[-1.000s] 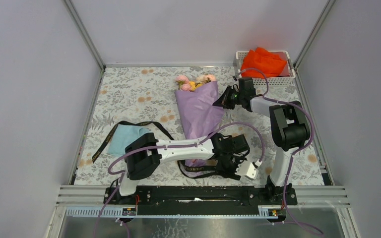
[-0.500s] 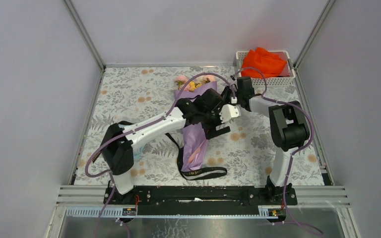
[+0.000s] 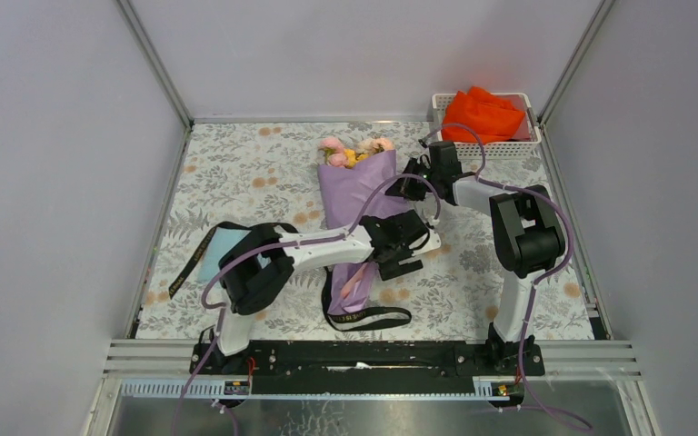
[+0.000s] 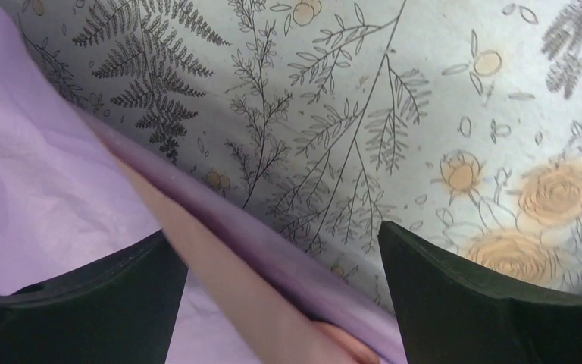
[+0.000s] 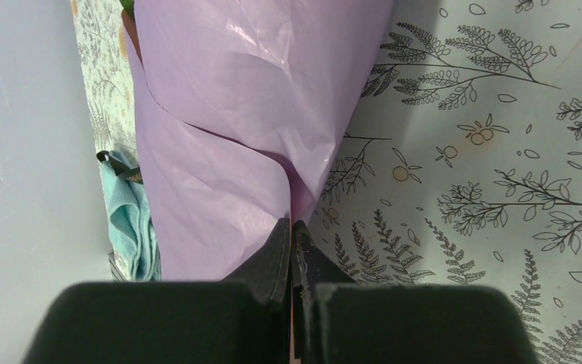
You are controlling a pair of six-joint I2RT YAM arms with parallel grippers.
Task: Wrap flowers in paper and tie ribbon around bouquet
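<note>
The bouquet (image 3: 363,195) lies on the floral mat as a lilac paper cone, with pink and yellow flowers (image 3: 356,150) at its far end. My right gripper (image 3: 402,189) is shut on the cone's right edge; in the right wrist view the paper (image 5: 227,114) runs in between the closed fingertips (image 5: 292,231). My left gripper (image 3: 400,252) hovers open over the cone's lower right side. In its wrist view, the paper's purple and pink edge (image 4: 220,250) passes between the spread fingers (image 4: 485,303) without touching them. The black ribbon (image 3: 363,318) loops under the cone's narrow end.
A light blue folded cloth (image 3: 223,254) lies left of the cone, with another stretch of ribbon (image 3: 184,265) beside it. A white basket (image 3: 527,145) with an orange cloth (image 3: 482,113) stands at the back right. Grey walls close in three sides.
My left gripper left the ribbon near the front edge, swung up toward the flowers, then came back to the cone's lower right, opening wide. The cone's narrow end shifted and shows pink.
</note>
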